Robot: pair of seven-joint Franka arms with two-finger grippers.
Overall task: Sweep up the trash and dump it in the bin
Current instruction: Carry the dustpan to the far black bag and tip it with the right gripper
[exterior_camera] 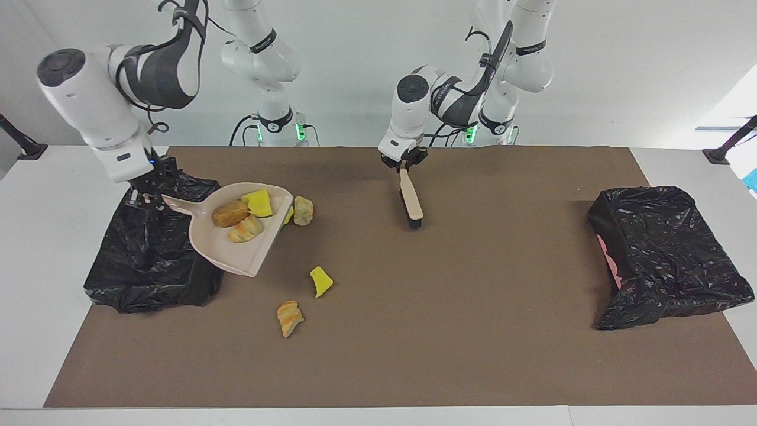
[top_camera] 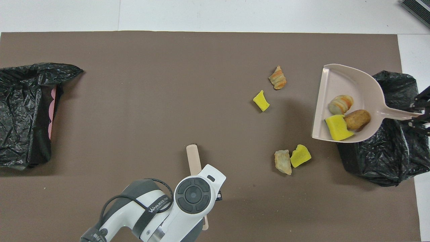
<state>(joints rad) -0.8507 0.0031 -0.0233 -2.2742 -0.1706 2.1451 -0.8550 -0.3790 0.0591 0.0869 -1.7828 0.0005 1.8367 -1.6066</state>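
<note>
A brown-matted worktop (exterior_camera: 414,331) carries two black bins. The right tool (exterior_camera: 145,198) grasps a dustpan (exterior_camera: 236,248) holding three trash chunks (exterior_camera: 239,222) over one bin (exterior_camera: 142,272); four others lie around its 9 o'clock. The left tool (exterior_camera: 404,165) grips the brush (exterior_camera: 410,201). Dumping remains undone.

In the overhead view the left arm covers most of the brush (top_camera: 194,158), and the frame edge clips the right gripper (top_camera: 420,112).

There are seven pieces of trash: three yellow sponge wedges (top_camera: 261,101) and four tan lumps (top_camera: 277,78). Three pieces lie in the one dustpan (top_camera: 339,80), and four lie on the mat. There is one brush (exterior_camera: 411,204) and two black bins (exterior_camera: 668,254).
</note>
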